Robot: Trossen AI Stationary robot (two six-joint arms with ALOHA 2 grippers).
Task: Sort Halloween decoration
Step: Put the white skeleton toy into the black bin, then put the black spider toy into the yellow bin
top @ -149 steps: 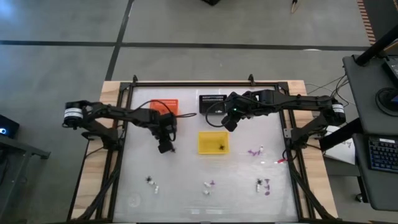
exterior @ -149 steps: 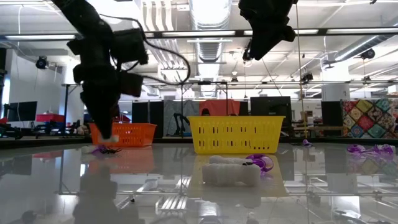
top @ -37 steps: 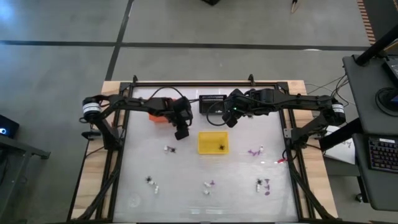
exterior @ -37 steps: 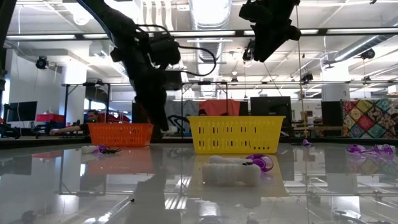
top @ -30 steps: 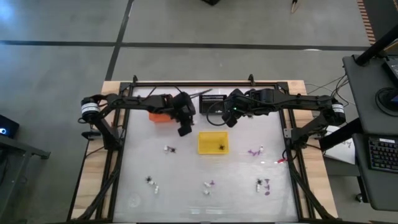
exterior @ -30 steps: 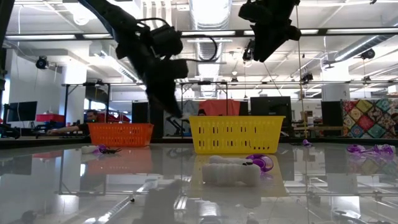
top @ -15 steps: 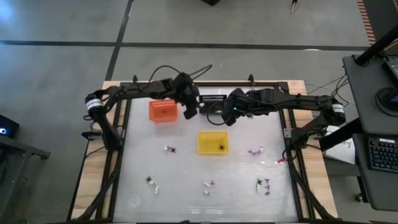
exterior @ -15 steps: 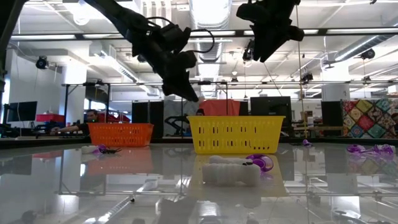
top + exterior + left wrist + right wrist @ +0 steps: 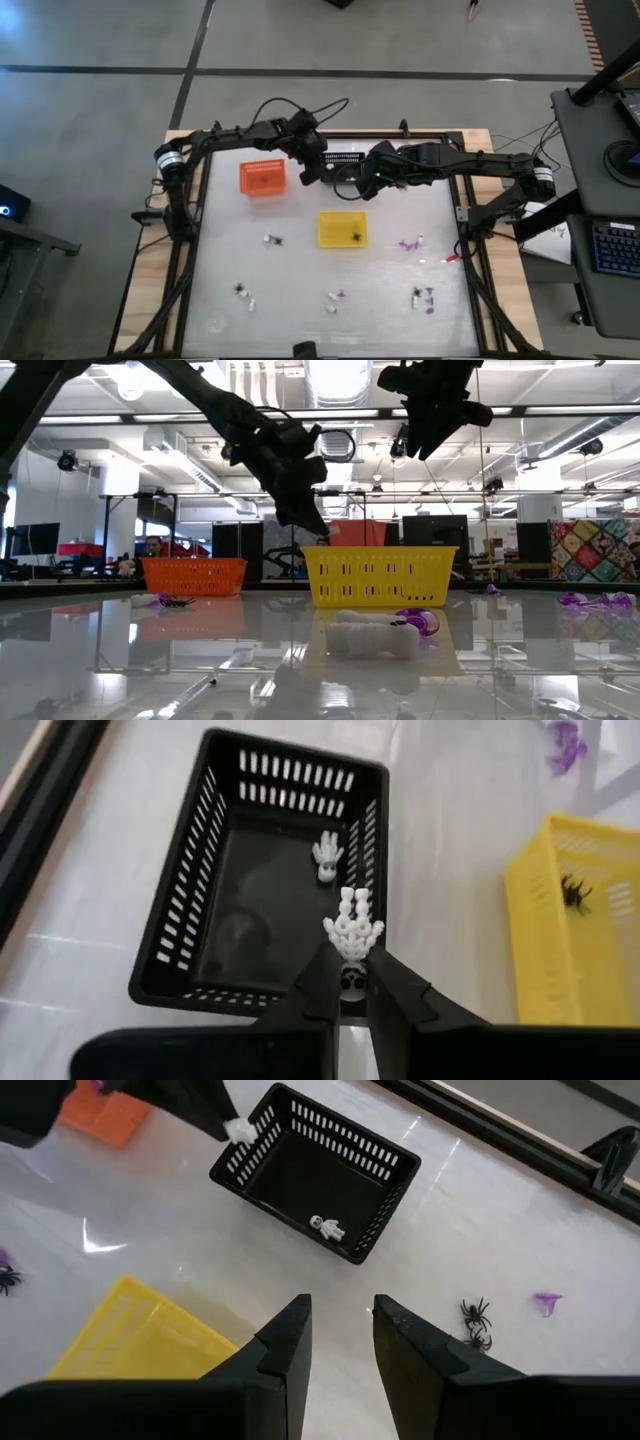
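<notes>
One white skeleton [image 9: 351, 932] half hidden between left gripper's [image 9: 349, 982] jaws

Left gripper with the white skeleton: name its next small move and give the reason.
Probably open the fingers. The left gripper pinches a white skeleton right over the black basket, where another white piece already lies, so it should drop in.

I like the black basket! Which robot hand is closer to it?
Left. The left gripper is at the black basket's edge; the right gripper hovers just beside it.
</notes>
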